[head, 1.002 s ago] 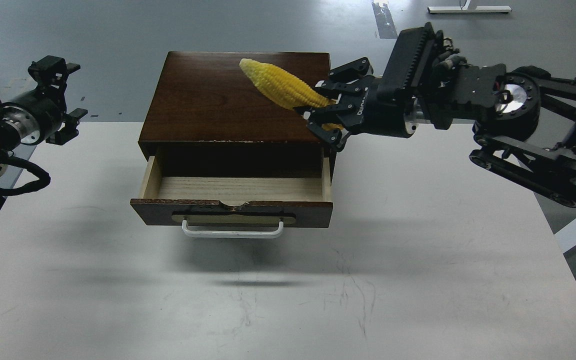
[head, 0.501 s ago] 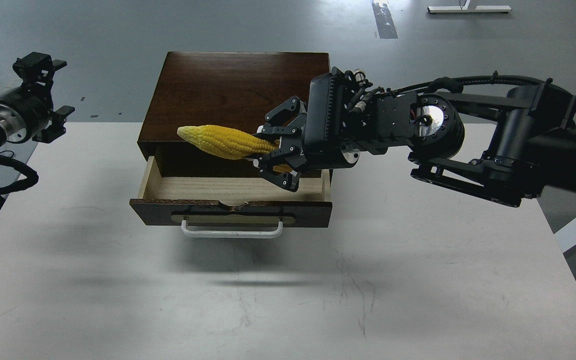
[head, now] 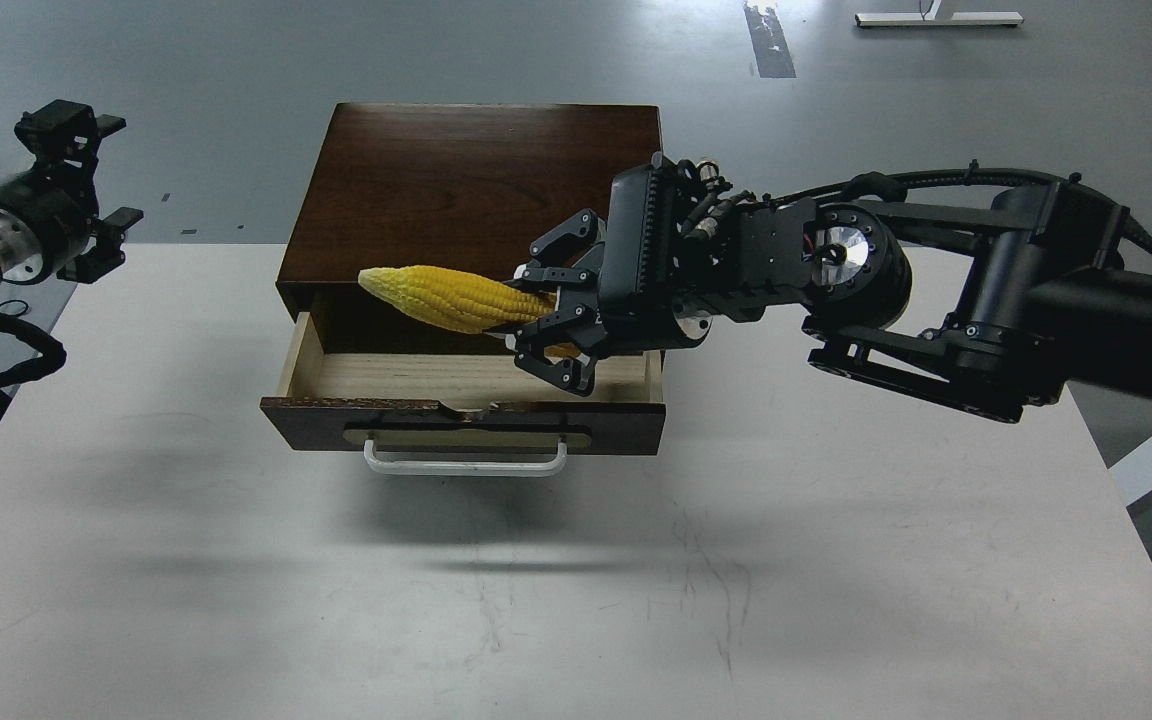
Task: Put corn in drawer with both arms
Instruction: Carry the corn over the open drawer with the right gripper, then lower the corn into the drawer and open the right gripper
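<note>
The bright yellow corn (head: 446, 296) is held almost level above the open drawer (head: 466, 395), its tapered tip pointing left. My right gripper (head: 544, 312) is shut on the corn's thick right end, over the right part of the drawer. The drawer is pulled out of the dark brown wooden box (head: 476, 190); its pale wood inside shows with nothing in it, and its white bar handle (head: 466, 463) faces me. My left gripper (head: 71, 150) is far to the left, off the table's left edge, well away from the box; its fingers are spread wide apart.
The box stands at the back middle of the white table (head: 576, 560). My right arm (head: 936, 290) stretches across the table's right back part. Grey floor lies beyond the table.
My right gripper has carried the corn from above the box top down and to the left, over the open drawer. My left gripper has drawn back a little to the left.
</note>
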{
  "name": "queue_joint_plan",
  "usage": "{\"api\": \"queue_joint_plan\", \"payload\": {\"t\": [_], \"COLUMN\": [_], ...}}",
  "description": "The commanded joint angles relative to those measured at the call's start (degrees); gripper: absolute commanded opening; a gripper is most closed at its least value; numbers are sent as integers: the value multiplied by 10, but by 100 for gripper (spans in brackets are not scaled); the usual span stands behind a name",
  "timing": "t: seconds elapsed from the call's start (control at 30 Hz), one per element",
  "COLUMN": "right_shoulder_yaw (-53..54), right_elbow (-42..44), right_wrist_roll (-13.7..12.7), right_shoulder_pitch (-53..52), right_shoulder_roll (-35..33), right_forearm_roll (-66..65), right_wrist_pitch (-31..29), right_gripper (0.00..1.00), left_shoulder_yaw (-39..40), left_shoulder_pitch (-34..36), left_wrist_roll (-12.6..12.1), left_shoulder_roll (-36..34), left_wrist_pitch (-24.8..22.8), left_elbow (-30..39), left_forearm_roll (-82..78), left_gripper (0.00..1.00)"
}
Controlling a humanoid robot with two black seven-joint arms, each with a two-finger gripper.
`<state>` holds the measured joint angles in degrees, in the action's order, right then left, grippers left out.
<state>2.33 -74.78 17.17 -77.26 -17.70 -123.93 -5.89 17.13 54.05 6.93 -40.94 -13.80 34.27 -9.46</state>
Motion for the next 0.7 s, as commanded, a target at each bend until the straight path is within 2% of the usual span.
{"api": "queue_joint_plan", "payload": {"t": [0.0, 0.1, 0.47, 0.67], "right_shoulder_yaw": [1, 2, 19, 93], "right_elbow": [0, 0, -2, 1], "right_wrist_roll": [-6, -14, -14, -23], "right_shoulder_pitch": [0, -1, 4, 5], "right_shoulder_roll": [0, 0, 1, 25], "right_forearm_roll": [2, 3, 11, 110], "right_wrist_pitch": [-1, -2, 3, 27], "right_gripper": [99, 100, 100, 100], "left_shoulder_yaw": [0, 0, 0, 0], "left_shoulder_pitch": [0, 0, 0, 1], "left_wrist_roll": [0, 0, 0, 0], "left_shoulder_roll": [1, 1, 1, 1], "left_wrist_pitch": [0, 0, 0, 0], "left_elbow": [0, 0, 0, 0], "left_forearm_roll": [1, 1, 1, 1], "left_gripper": [98, 98, 98, 98]}}
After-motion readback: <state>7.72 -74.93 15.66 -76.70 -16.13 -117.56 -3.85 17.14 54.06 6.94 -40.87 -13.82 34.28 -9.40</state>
